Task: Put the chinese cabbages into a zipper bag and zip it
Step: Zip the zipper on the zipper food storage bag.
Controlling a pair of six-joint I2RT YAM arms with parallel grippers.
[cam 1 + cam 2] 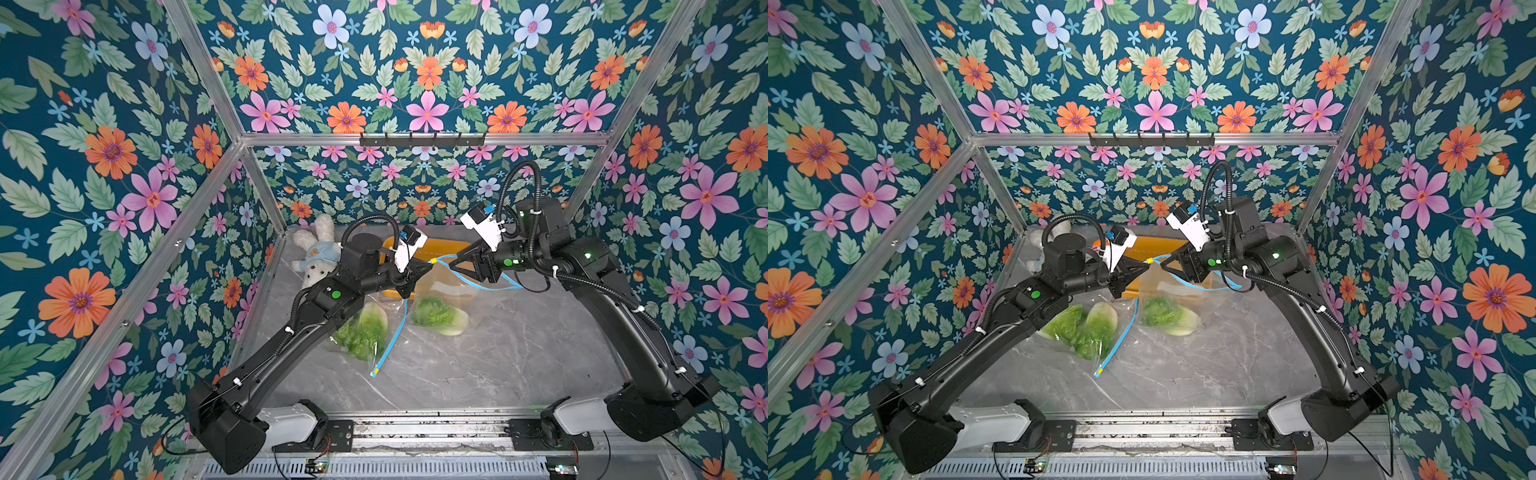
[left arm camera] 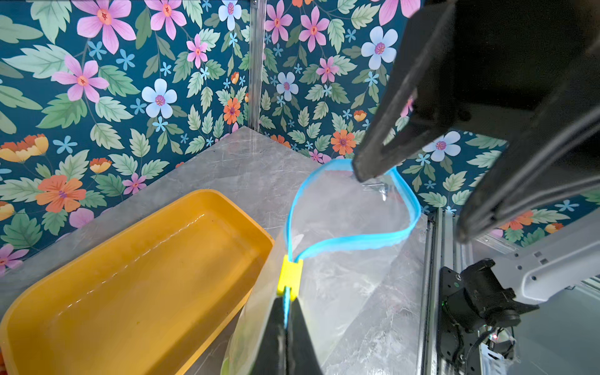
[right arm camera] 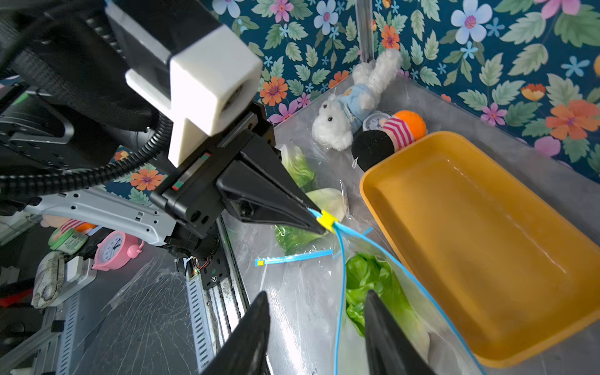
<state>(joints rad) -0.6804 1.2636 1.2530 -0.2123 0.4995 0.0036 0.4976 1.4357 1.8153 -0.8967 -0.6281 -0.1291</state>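
A clear zipper bag point(image 1: 444, 291) point(image 2: 341, 292) with a blue zip rim point(image 2: 354, 242) and yellow slider point(image 2: 290, 276) point(image 3: 328, 220) hangs between both grippers. One chinese cabbage point(image 1: 438, 316) point(image 3: 373, 285) lies inside it. My left gripper point(image 1: 430, 262) point(image 2: 285, 302) is shut on the blue rim right beside the slider. My right gripper point(image 1: 453, 265) point(image 3: 315, 298) is open, and one side of the gaping rim runs between its fingers. Two more cabbages point(image 1: 1100, 324) point(image 1: 1063, 324) lie in a second clear bag on the table under my left arm.
A yellow tray point(image 1: 449, 247) point(image 2: 227, 201) stands behind the bags. A white plush bunny point(image 1: 316, 249) point(image 3: 344, 110) and a striped doll point(image 3: 399, 130) lie in the back left corner. The second bag's blue strip point(image 1: 388, 340) points toward the front rail point(image 1: 415, 432).
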